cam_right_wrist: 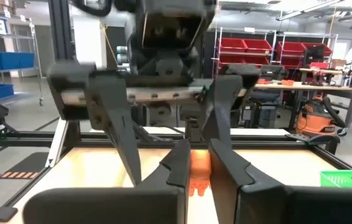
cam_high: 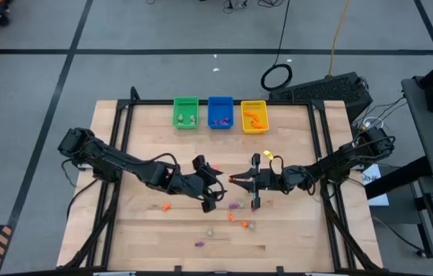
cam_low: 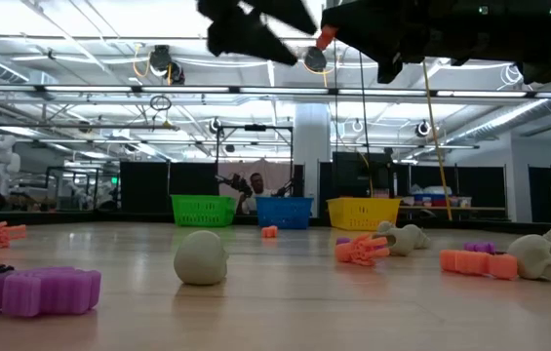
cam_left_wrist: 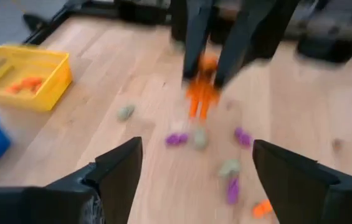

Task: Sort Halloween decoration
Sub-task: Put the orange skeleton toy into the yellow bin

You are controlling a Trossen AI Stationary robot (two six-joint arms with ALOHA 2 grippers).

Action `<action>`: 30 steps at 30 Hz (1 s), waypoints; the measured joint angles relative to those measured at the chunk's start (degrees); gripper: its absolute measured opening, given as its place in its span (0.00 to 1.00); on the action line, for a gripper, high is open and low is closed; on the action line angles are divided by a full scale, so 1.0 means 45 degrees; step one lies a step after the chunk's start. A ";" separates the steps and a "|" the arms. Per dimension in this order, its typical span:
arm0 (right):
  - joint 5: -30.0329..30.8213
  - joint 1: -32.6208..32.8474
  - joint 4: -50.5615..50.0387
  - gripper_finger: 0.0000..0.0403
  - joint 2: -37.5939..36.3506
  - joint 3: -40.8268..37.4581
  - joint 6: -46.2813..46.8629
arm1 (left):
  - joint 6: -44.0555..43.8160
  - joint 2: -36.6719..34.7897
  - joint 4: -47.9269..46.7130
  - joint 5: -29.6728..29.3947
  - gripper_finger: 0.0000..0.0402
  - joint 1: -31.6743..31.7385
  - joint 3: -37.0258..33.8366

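Observation:
My right gripper (cam_high: 235, 180) is shut on one orange trinket (cam_right_wrist: 199, 174) and hovers above the table's middle. In the low view this trinket (cam_low: 325, 37) is high over the wood. My left gripper (cam_high: 214, 186) is open and faces the right gripper from the left; its fingers (cam_left_wrist: 116, 171) stand wide apart and touch nothing. Loose orange, purple and beige trinkets (cam_high: 234, 205) lie on the table between the grippers and the near edge. A beige ball (cam_low: 201, 257) and a purple piece (cam_low: 31, 291) rest on the wood nearest the low camera. My right gripper pinches the orange trinket's upper end (cam_left_wrist: 207, 64) between its two fingers (cam_left_wrist: 195, 37). The fingers come in roughly level from the table's right side. The trinket is lifted clear of the table, and its lower part (cam_left_wrist: 199, 99) hangs below the fingertips.
Green bin (cam_high: 186, 113), blue bin (cam_high: 220, 113) and yellow bin (cam_high: 254, 116) stand in a row at the table's far edge, each with a few trinkets inside. More trinkets lie to the left (cam_high: 166, 206) and near the front (cam_high: 199, 244). A black frame (cam_high: 124, 115) borders the table.

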 joint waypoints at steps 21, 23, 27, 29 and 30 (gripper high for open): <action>0.0627 0.0355 -0.3984 0.06 -0.3330 0.0000 -0.0940 | -0.0132 -0.0649 -0.0395 -0.3083 0.73 -0.1072 -0.1431; 0.0627 0.0486 -0.4475 0.06 -0.3591 0.0000 -0.0923 | 0.0028 -0.0649 0.0718 -0.2862 0.73 -0.1072 -0.1837; 0.0627 0.0674 -0.4967 0.06 -0.3832 0.0000 -0.0942 | 0.0907 -0.0647 0.2799 -0.2493 0.73 -0.1204 -0.2152; 0.0622 0.0681 -0.5165 0.06 -0.3829 0.0000 -0.0947 | 0.1359 -0.0649 0.3280 -0.2138 0.73 -0.1243 -0.2165; 0.0625 0.0680 -0.5231 0.06 -0.3824 0.0000 -0.0947 | 0.1540 -0.0649 0.3450 -0.1965 0.73 -0.1249 -0.2173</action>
